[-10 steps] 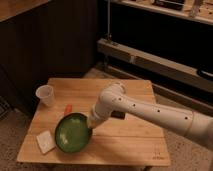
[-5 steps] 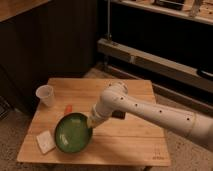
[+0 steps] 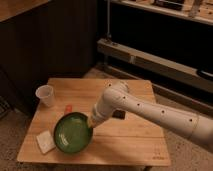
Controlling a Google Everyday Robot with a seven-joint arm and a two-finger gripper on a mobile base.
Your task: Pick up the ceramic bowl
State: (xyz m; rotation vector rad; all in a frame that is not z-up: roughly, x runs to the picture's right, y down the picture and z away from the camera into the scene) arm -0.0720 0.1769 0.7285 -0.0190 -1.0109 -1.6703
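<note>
Dark wood panelling backs a small wooden counter (image 3: 125, 142) where the ceramic bowl (image 3: 73, 133) is held up over the front left. The white arm (image 3: 150, 112) reaches in from the right so its claw (image 3: 92, 121) meets the bowl's right rim, gripping the edge; its jaws are closed on it. A plastic cup (image 3: 45, 95), a small orange item (image 3: 68, 107) and a pale sponge-like pad (image 3: 45, 141) lie left, out of the way.
</note>
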